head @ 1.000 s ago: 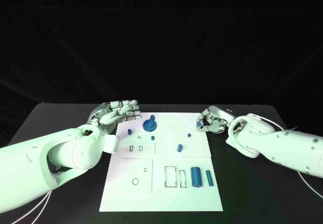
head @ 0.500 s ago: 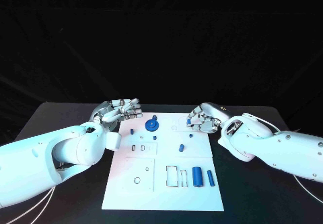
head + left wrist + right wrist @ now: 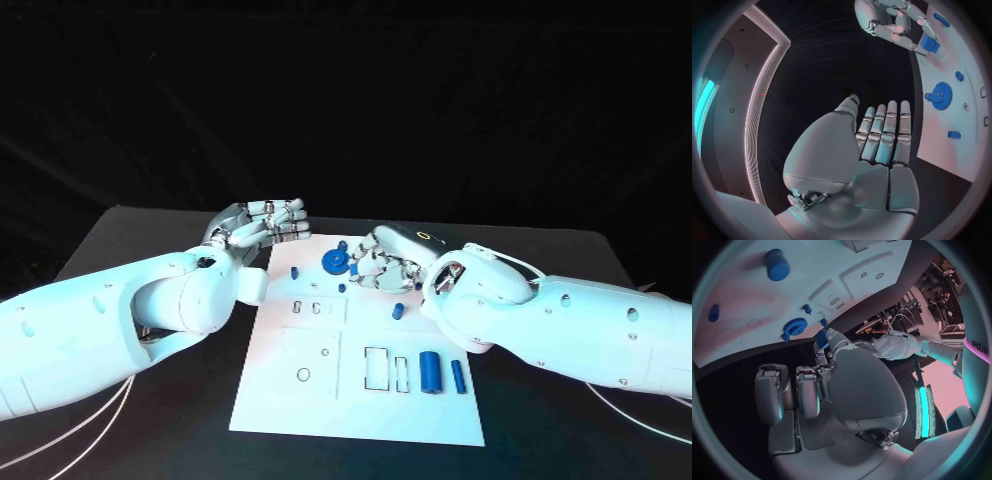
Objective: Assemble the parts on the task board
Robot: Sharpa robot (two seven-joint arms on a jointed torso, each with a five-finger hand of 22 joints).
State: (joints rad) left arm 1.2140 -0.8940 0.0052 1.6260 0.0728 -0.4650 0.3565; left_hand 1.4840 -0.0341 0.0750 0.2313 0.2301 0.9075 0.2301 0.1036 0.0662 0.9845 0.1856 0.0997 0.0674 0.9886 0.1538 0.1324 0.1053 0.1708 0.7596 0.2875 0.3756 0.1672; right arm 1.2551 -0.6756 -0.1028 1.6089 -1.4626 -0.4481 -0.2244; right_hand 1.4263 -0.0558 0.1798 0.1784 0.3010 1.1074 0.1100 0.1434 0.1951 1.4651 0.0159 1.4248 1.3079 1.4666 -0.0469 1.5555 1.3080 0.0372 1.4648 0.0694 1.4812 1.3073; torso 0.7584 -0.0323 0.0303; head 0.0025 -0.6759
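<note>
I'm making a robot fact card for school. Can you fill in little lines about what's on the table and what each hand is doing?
Table: black
Board: white plate in the middle
Blue gear: at the board's far end
Blue cylinders: a thick one and a thin one, lying side by side near the right edge
Left hand: empty, fingers straight and together, beside the board's far left corner
Right hand: over the board by the gear, pinching a small blue piece

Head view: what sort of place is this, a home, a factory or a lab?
Most likely a robotics lab test bench. A white task board with cut-out slots and small blue parts sits on a black table, dark backdrop behind, and cabled equipment shows in the right wrist view.
</note>
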